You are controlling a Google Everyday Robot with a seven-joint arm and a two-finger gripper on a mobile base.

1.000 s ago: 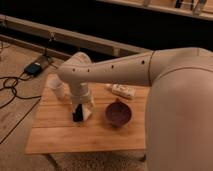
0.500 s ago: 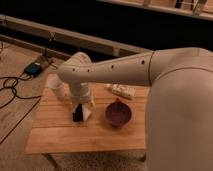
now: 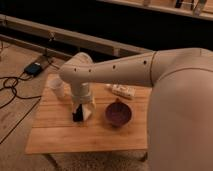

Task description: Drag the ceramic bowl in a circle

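Observation:
The ceramic bowl (image 3: 119, 114), round, shallow and dark purple-maroon, sits on the wooden table (image 3: 60, 135) right of centre. My gripper (image 3: 80, 114) hangs at the end of the white arm (image 3: 115, 70), well above the table and left of the bowl. It holds nothing that I can see. A small white cup (image 3: 58, 88) stands at the table's back left, behind the gripper.
A white flat object (image 3: 121, 91) lies on the table behind the bowl. A blue device (image 3: 34, 68) and black cables (image 3: 12, 85) lie on the floor at the left. A low ledge (image 3: 75, 37) runs behind the table.

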